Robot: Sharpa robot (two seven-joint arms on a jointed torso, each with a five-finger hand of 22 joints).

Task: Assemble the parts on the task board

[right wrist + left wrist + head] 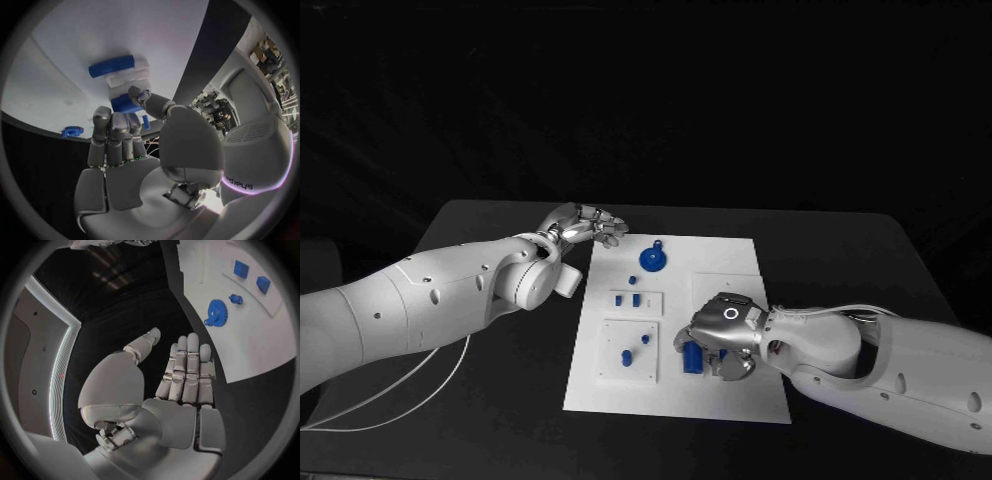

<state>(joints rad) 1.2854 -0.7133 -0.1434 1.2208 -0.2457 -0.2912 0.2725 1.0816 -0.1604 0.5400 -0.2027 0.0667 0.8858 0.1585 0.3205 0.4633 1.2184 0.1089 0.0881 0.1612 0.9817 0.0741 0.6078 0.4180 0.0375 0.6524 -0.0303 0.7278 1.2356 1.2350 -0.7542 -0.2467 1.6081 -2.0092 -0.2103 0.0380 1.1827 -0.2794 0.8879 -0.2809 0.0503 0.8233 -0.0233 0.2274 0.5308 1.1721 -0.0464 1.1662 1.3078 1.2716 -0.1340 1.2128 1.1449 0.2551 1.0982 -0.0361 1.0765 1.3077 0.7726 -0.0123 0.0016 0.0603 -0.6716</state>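
The white task board [733,262] lies in the middle of the table. A blue gear [653,260] sits at its far end, also seen as the gear [217,313] from the left wrist. Two small blue parts [627,298] stand in a raised white block. My left hand [586,224] hovers at the board's far left corner, fingers [185,371] stretched out, holding nothing. My right hand [721,340] is over the board's near right part. Its thumb and fingertips [114,122] hover over a short blue part [127,105]. A blue bar [111,66] lies just beyond it.
Two more small blue parts [635,347] sit on a white block at the board's near left, and a blue block [691,358] stands beside my right hand. A white cable [430,385] curves over the table under my left arm.
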